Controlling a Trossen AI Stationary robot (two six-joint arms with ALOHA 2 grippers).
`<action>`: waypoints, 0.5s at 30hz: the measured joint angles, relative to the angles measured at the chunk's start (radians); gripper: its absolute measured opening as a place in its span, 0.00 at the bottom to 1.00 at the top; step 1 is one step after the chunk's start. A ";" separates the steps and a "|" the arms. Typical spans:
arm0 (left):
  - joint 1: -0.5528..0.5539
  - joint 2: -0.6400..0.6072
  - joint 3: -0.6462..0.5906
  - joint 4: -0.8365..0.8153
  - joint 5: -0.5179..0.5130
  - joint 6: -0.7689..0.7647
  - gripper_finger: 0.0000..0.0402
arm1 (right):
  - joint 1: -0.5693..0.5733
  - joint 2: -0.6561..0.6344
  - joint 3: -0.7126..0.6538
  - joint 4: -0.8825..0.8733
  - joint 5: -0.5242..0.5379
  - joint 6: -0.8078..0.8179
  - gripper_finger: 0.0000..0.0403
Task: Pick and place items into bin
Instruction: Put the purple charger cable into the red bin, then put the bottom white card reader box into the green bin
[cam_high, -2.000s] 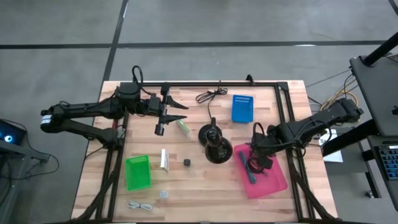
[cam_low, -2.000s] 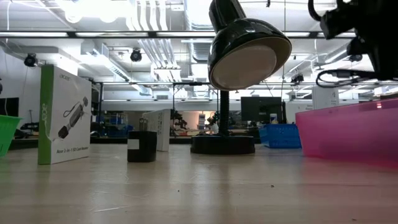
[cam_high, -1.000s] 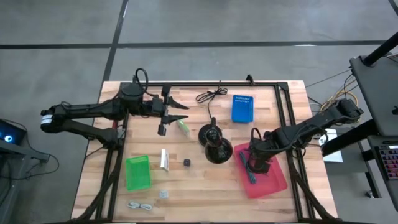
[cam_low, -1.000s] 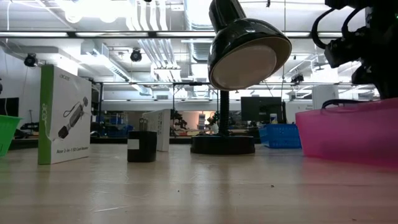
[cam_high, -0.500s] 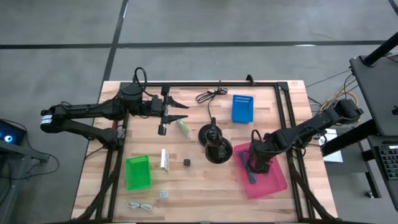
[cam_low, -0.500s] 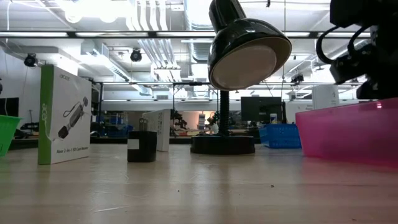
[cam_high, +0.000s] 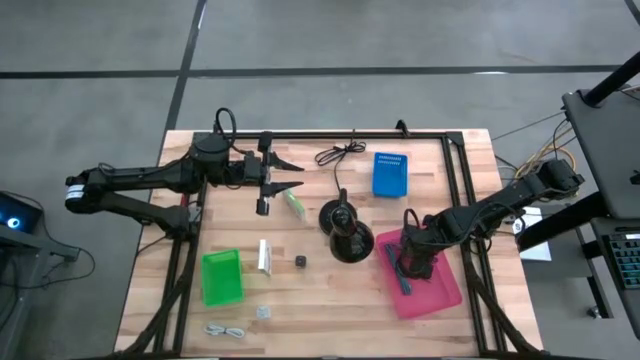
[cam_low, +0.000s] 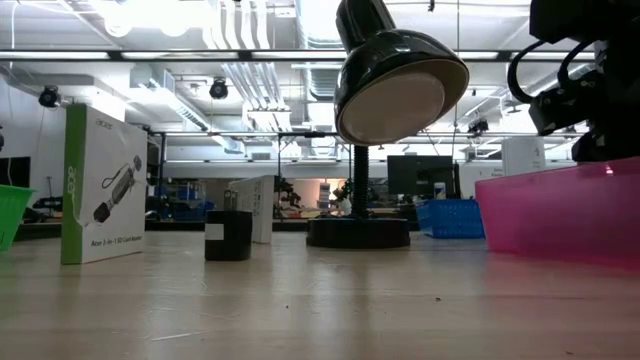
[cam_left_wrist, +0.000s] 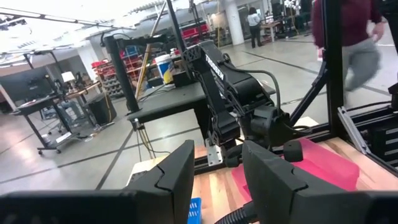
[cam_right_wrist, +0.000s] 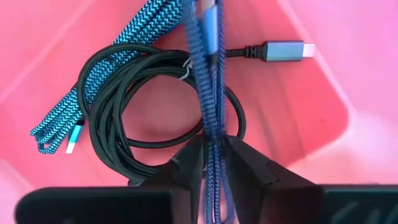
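My right gripper (cam_high: 411, 266) points down into the pink bin (cam_high: 440, 292), with a blue braided cable (cam_right_wrist: 210, 74) running between its slightly parted fingers and looking blurred. Under it in the bin lie a coiled black cable (cam_right_wrist: 134, 121) and a teal braided cable (cam_right_wrist: 93, 93). My left gripper (cam_high: 288, 178) is held high over the table's far left, level and open, with nothing between its fingers (cam_left_wrist: 174, 177). A black cube (cam_high: 300, 261), a green and white packet (cam_high: 294, 204), a white box (cam_high: 265, 257), clear bits (cam_high: 262, 312) and a loose black cable (cam_high: 340, 153) lie on the table. My right gripper comes from above with one finger on each side of the blue cable's strand (cam_right_wrist: 215, 146), which runs along the fingers. I cannot tell whether the fingers (cam_right_wrist: 186, 163) touch it. The rest of the cable lies over the coiled black cable in the bin.
A black lamp (cam_high: 345, 232) stands at mid-table beside the pink bin. A blue bin (cam_high: 390, 173) is at the far side, a green bin (cam_high: 221, 277) and a white cable (cam_high: 228, 330) at the near left. A person (cam_left_wrist: 351, 37) walks in the room beyond.
My right gripper has sunk a little into the pink bin. The cable loop that showed above the bin's rim in the low view is now below it. My left arm has kept still.
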 joint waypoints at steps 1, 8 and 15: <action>0.000 0.000 0.000 0.000 0.000 0.000 0.30 | 0.000 0.000 0.000 0.000 0.000 0.000 0.16; 0.000 0.000 -0.001 0.000 0.000 0.000 0.30 | 0.000 0.000 0.000 0.000 0.000 -0.001 0.21; 0.000 0.000 -0.002 0.000 0.000 0.000 0.30 | 0.000 0.000 0.004 -0.002 0.000 -0.083 0.21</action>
